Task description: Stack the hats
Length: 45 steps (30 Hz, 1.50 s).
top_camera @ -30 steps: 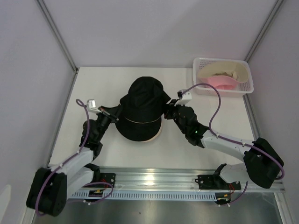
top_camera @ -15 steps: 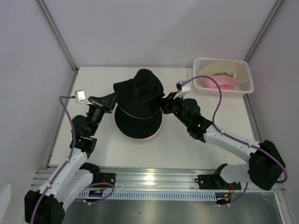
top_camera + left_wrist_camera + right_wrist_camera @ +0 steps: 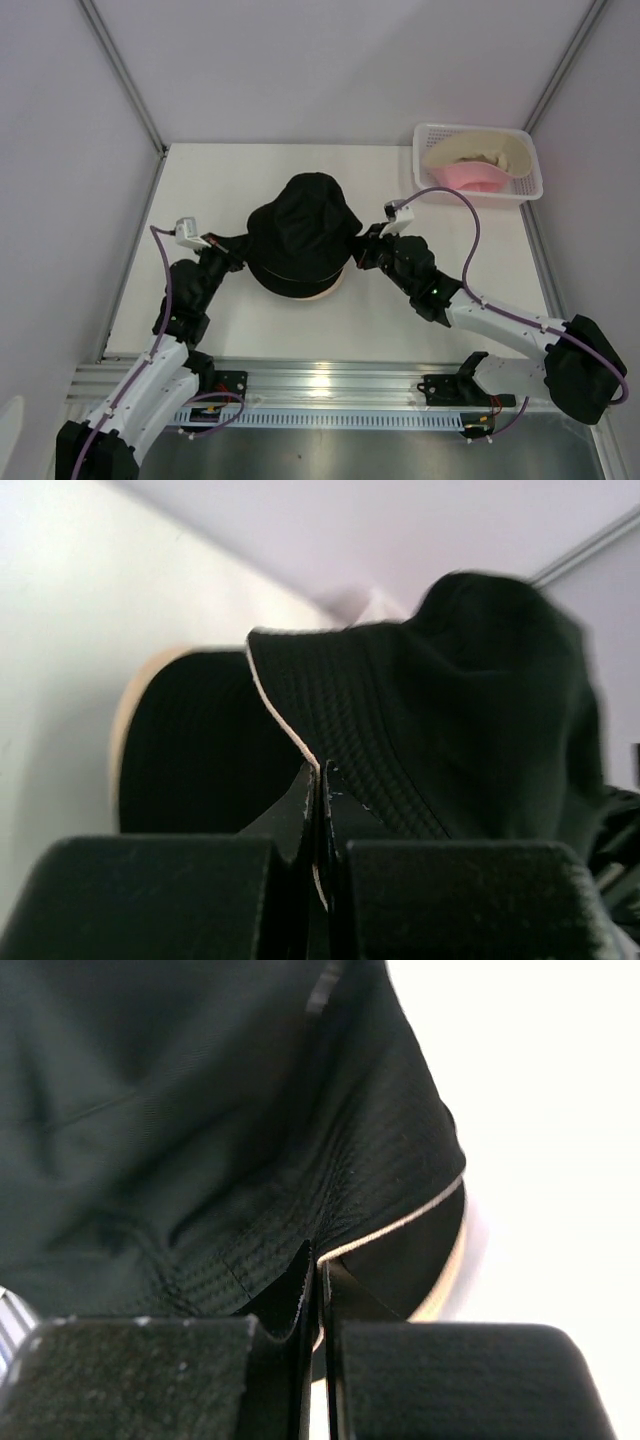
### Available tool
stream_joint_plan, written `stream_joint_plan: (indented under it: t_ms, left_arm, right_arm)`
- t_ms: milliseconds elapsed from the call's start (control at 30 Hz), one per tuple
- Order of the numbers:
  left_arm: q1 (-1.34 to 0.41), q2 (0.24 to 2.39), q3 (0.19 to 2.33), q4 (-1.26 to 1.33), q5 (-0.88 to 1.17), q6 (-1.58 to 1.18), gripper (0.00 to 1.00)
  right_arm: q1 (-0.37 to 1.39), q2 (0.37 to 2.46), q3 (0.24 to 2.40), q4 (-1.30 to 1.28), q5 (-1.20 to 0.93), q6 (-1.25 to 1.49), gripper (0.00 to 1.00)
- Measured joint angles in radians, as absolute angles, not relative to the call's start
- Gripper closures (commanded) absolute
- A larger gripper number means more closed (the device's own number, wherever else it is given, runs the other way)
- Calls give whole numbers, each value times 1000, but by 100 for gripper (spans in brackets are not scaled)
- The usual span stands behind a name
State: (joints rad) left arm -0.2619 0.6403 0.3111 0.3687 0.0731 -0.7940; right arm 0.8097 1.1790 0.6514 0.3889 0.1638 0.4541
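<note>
Left gripper [image 3: 231, 257] was clenched on the left brim of the upper black hat [image 3: 303, 222]; in the left wrist view the fingers were pressed together on the pale-edged brim, holding it above the lower hat [image 3: 298, 287]. The lower hat, black with a tan edge, lay flat mid-table [image 3: 215, 185], with the upper hat directly over it. Right gripper [image 3: 360, 252] was pinched shut on the upper hat's right brim. Far right at the back, the white basket [image 3: 532, 178] held the pink hat [image 3: 470, 177] and tan hat [image 3: 482, 150], well apart from the stack.
</note>
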Motion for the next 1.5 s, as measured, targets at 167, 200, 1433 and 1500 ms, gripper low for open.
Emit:
stream_joint_plan:
  t_ms: [167,200,1433,1500]
  left_arm:
    - [-263,645,251,333,39,-791,99]
    - [-264,652,249,332,27,-791,99]
    - [-265,976,448,179,-164,-672,99]
    - [-263,987,456,188,-163,-663,99]
  right_arm:
    - [799,1200,617,395,176,515,100]
    - [792,1213,617,397,171,532,100]
    - [436,1304,764,384,-127,788,36]
    - [427,1361,764,433,-177,829,36]
